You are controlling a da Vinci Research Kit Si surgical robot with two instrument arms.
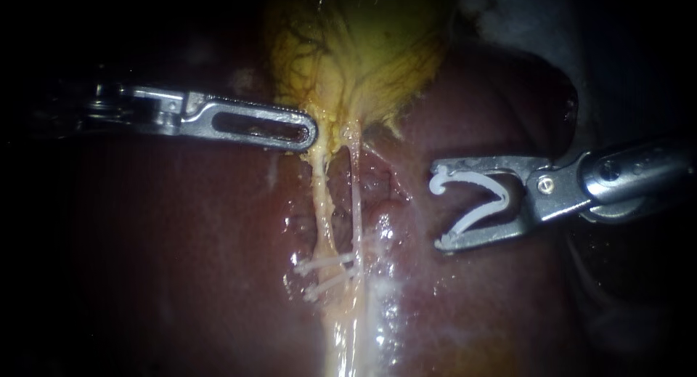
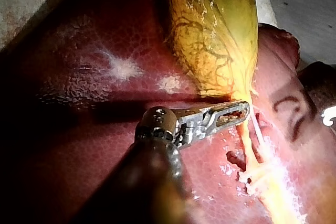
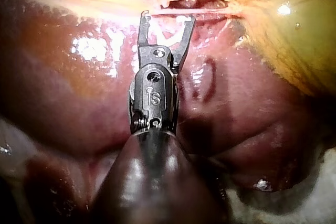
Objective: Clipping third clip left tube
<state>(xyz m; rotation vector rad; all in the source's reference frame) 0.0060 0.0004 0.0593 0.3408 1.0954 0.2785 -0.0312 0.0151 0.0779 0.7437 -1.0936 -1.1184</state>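
Note:
Two pale tubes run down from the yellow gallbladder (image 1: 356, 50) over the liver (image 1: 167, 239): the left tube (image 1: 321, 203) and the right tube (image 1: 356, 195). Two white clips (image 1: 327, 264) cross the left tube low down. My right instrument (image 1: 438, 206) stands to the right of the tubes, apart from them. Its jaws are spread wide and carry an open white clip (image 1: 479, 199) between them. In the right wrist view this clip (image 3: 167, 38) faces the tubes (image 3: 199, 10) just ahead. My left instrument (image 1: 308, 130) has slotted jaws lying together, pinched on the gallbladder's neck (image 2: 247, 95).
Dark red liver (image 3: 236, 108) surrounds the tubes, wet and shiny beside them. A raw dissected pocket (image 1: 381, 188) lies between the right tube and my right instrument. Pale cloth (image 1: 523, 21) shows beyond the liver's far edge.

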